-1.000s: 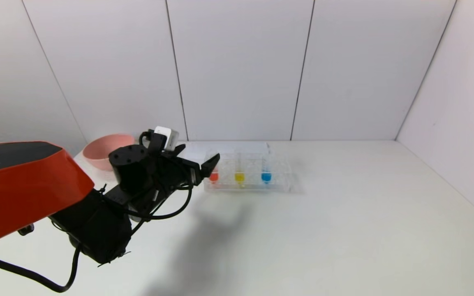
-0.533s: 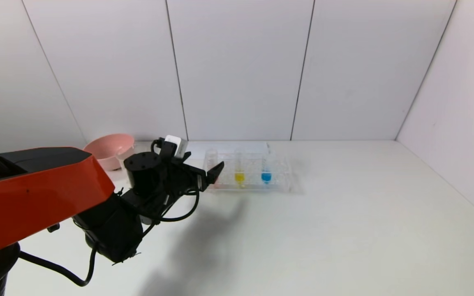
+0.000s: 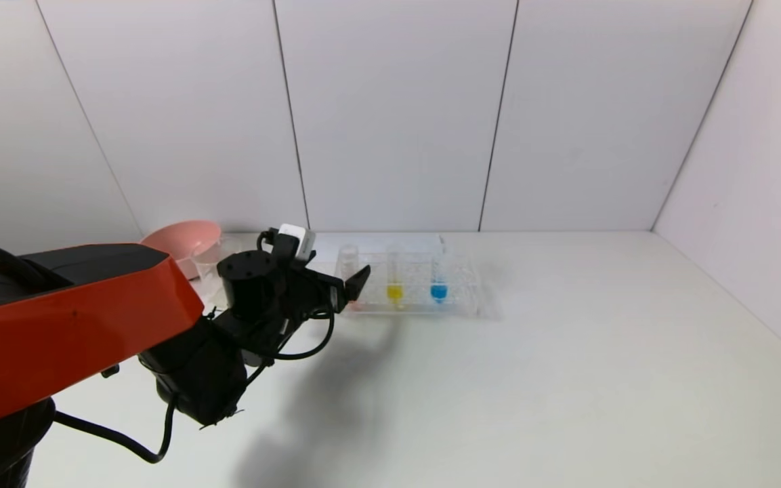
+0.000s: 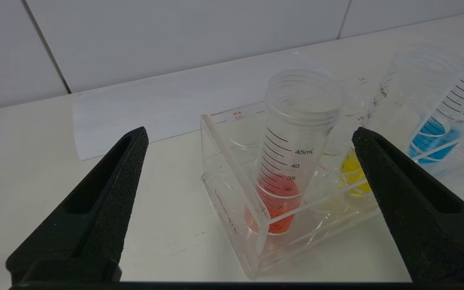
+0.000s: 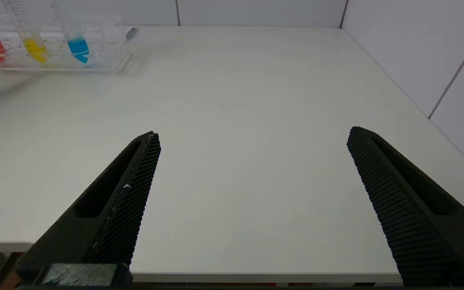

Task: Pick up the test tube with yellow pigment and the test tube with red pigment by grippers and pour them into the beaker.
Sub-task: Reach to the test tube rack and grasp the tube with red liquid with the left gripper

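The test tube with red pigment point(image 4: 292, 161) stands at the left end of the clear rack point(image 4: 232, 181). The test tube with yellow pigment point(image 4: 351, 169) stands beside it. My left gripper point(image 4: 250, 133) is open just in front of the rack's left end, with the red tube in line with the gap and untouched. In the head view the left gripper point(image 3: 349, 285) hides the red pigment; the red tube's top point(image 3: 347, 257) and the yellow tube point(image 3: 395, 290) show. The beaker point(image 3: 206, 259) stands by the pink bowl. My right gripper point(image 5: 254, 133) is open and empty over the table's near edge.
A blue-bottomed tube point(image 3: 438, 290) stands third in the rack point(image 3: 461, 288). A pink bowl point(image 3: 180, 238) sits at the back left by the wall. A white paper sheet point(image 4: 135, 117) lies behind the rack. White walls close the back and right.
My left arm has moved right and forward towards the rack's left end. Its finger now covers the red pigment in the head view, and the beaker has come into view beside the bowl.
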`<control>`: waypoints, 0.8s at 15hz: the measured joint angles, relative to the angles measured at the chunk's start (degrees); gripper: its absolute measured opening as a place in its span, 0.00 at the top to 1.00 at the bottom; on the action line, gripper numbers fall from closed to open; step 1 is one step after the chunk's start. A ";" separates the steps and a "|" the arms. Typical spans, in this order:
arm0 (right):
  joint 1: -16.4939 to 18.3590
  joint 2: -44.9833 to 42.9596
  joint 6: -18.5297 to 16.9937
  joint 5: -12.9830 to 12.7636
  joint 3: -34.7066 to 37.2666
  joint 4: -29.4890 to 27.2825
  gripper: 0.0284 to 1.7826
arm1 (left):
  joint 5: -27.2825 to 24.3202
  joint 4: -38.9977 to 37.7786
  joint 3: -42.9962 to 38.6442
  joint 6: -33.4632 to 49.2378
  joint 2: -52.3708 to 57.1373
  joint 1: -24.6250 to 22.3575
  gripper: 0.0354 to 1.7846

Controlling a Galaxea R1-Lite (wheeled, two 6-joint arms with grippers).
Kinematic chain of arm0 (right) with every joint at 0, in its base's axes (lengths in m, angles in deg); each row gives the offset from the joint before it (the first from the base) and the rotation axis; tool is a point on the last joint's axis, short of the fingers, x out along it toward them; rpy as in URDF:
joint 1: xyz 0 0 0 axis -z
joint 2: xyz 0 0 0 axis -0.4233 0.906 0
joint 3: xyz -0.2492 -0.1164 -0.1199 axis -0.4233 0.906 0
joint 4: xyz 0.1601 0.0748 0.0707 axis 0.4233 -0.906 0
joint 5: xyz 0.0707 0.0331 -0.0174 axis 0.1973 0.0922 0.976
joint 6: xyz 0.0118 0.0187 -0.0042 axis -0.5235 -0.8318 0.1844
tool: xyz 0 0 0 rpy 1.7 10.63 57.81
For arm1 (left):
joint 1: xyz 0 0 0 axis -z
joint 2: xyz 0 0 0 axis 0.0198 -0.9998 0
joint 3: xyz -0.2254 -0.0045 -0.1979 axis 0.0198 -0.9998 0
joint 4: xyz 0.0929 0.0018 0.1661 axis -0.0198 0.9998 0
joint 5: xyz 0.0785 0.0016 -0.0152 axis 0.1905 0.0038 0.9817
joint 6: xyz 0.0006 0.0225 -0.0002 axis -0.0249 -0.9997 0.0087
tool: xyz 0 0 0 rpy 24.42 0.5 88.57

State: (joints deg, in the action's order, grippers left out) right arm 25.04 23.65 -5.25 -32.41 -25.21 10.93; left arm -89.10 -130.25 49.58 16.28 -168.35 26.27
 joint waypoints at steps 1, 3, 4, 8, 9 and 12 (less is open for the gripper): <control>0.00 0.00 0.00 0.00 0.00 0.00 0.05 | 0.06 0.00 0.33 0.00 -0.33 -0.02 0.01; 0.00 0.00 0.00 0.02 0.00 0.00 0.05 | 0.04 0.00 1.11 -0.09 -0.98 -0.09 0.01; 0.00 0.00 0.02 0.02 0.00 0.00 0.05 | 0.00 0.05 1.52 -0.17 -1.19 -0.06 0.01; 0.00 0.00 0.02 0.02 0.00 0.00 0.05 | -0.05 1.57 2.93 -0.30 -1.82 -0.02 0.01; 0.00 0.00 0.00 0.00 0.00 0.02 0.05 | -0.09 1.68 3.06 -0.32 -1.93 -0.02 0.01; 0.00 0.00 0.00 0.02 0.00 0.00 0.05 | -0.46 3.15 4.00 -0.20 -2.21 0.22 0.03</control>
State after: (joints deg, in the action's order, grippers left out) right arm 25.04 23.65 -5.25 -32.38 -25.21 10.93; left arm -89.56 -127.10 53.58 16.09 -170.56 26.49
